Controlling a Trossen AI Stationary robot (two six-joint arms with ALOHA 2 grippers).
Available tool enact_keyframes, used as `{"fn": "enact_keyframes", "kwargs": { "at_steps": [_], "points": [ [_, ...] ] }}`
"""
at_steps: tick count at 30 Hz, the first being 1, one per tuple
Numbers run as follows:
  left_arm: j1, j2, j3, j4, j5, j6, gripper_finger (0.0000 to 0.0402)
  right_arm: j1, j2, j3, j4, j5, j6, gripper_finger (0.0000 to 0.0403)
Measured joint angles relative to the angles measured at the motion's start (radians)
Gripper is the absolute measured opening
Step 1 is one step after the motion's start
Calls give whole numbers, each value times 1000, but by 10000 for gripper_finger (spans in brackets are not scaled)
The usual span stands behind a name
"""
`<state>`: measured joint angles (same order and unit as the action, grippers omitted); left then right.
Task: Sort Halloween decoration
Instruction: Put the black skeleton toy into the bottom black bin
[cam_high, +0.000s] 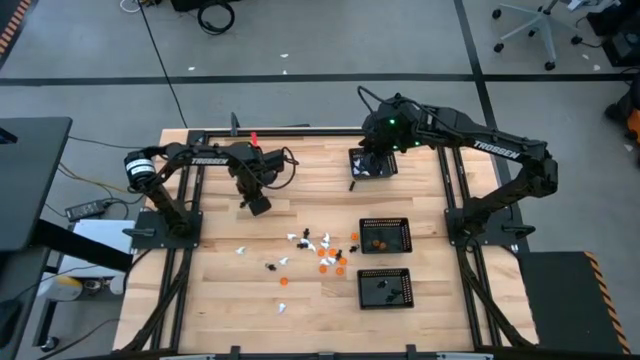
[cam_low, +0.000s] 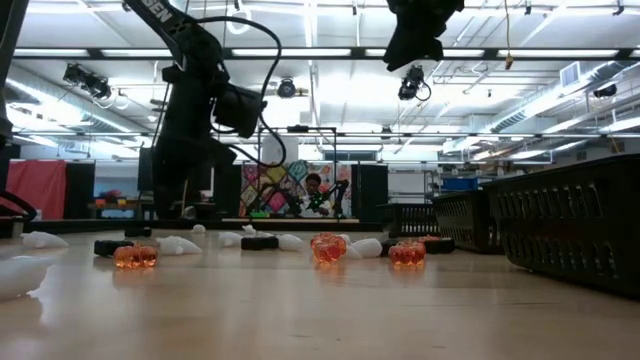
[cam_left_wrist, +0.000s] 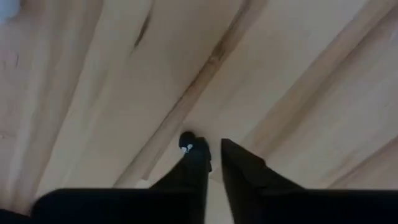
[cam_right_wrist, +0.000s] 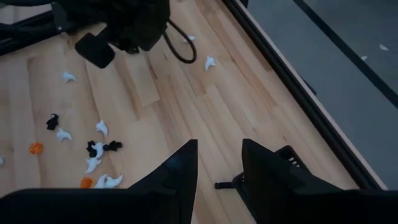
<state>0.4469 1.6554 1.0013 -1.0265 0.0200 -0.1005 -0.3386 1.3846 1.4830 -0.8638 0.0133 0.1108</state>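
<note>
The Halloween decoration lies as small white, orange and black figures scattered on the wooden table, most of them in a cluster at its middle. My left gripper hangs above bare wood to the left of the cluster and points down. Its fingers stand a narrow gap apart with nothing between them. A small black figure shows at the tip of one finger. My right gripper is open and empty. It hovers high over the far black mesh tray, slanting down toward the cluster. My left gripper has the small black figure at the outer side of one fingertip, not between the fingers. Whether that finger touches it or it lies on the wood below, I cannot tell.
Two more black mesh trays stand right of the cluster. One holds orange figures and the nearer one holds black ones. Stray white figures and an orange one lie near left. A black frame edges the table.
</note>
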Motion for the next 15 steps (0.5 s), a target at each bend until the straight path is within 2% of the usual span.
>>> {"fn": "enact_keyframes", "kwargs": {
  "at_steps": [4, 8, 15],
  "points": [
    [6, -1, -31, 8, 0, -19, 116, 4, 1, 0, 7, -6, 2, 130],
    [11, -1, -82, 13, -36, -70, 152, 8, 2, 0, 17, -7, 13, 130],
    [10, -1, -144, 83, -24, -98, 153, 8, 2, 0, 24, -7, 14, 130]
  ]
}}
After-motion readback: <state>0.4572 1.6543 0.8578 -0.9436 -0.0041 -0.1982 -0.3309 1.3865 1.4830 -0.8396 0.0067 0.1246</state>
